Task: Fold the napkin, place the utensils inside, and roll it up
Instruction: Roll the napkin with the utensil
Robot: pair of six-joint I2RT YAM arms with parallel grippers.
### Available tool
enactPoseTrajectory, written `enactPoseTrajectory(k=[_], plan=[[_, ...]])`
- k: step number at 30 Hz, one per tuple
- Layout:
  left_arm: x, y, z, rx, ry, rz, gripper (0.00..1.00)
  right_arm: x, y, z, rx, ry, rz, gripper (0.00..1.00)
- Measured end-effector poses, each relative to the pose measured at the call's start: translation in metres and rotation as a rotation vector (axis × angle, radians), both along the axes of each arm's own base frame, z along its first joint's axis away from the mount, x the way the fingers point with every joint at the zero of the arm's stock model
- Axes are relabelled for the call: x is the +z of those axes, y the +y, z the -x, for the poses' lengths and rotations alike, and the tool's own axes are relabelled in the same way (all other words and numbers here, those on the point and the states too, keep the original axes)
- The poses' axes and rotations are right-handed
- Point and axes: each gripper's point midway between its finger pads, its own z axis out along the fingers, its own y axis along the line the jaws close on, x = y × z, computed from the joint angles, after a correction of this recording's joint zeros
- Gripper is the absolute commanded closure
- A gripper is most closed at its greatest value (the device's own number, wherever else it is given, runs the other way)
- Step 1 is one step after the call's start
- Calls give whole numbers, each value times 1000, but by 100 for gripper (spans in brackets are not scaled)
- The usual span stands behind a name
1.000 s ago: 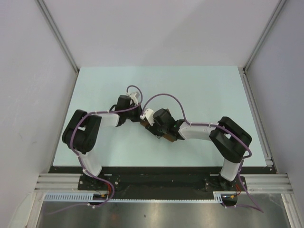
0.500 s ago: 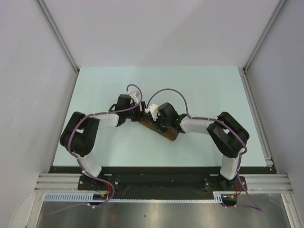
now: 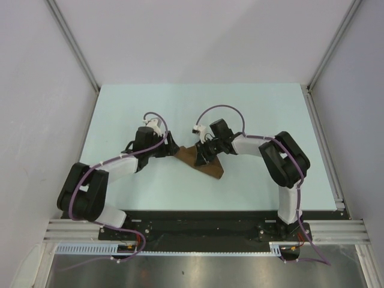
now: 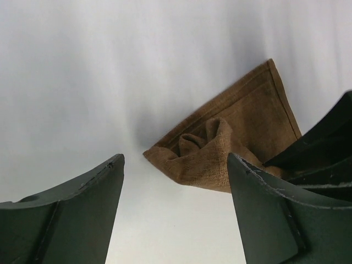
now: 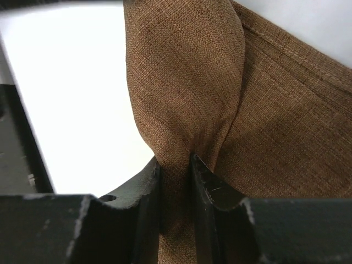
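The brown napkin point(image 3: 210, 169) lies in a rough triangle near the middle of the table. My right gripper point(image 3: 201, 155) comes down on its middle. In the right wrist view that gripper point(image 5: 175, 162) is shut on a raised fold of the napkin point(image 5: 275, 110). My left gripper point(image 3: 170, 150) sits just left of the cloth. In the left wrist view it point(image 4: 175, 159) stands open and the napkin's crumpled corner point(image 4: 231, 143) shows between its fingers. The utensils are hidden or out of view.
The pale green table point(image 3: 258, 108) is framed by grey walls and metal rails, with a dark strip at its near edge point(image 3: 198, 215). Part of the right arm's dark gripper point(image 4: 324, 143) shows over the napkin in the left wrist view.
My left gripper has opened and drawn back to the left of the cloth. My right gripper has shut on a fold of the napkin.
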Motion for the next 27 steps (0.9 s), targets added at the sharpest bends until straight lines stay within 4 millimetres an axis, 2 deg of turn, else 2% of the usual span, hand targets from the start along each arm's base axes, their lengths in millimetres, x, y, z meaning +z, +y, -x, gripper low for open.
enactPoseTrajectory(k=[4, 7, 15, 19, 22, 25, 26, 27], plan=[[-10, -1, 14, -26, -2, 23, 20, -1, 6, 5, 28, 84, -44, 72], [-10, -4, 18, -38, -20, 50, 20, -1, 6, 5, 28, 135, -68, 71], [3, -17, 11, -62, -87, 141, 22, -2, 9, 6, 43, 217, -112, 72], [-3, -23, 9, -70, -74, 167, 25, -2, 9, 6, 43, 235, -120, 72], [-12, -26, 10, -77, -50, 178, 30, -2, 9, 6, 42, 241, -124, 71], [-16, -29, 8, -82, -40, 193, 42, -2, 9, 6, 42, 243, -125, 71], [-17, -30, 7, -82, -38, 198, 51, -2, 9, 6, 42, 243, -125, 70], [-18, -31, 6, -85, -36, 203, 55, -2, 9, 6, 42, 244, -124, 69]])
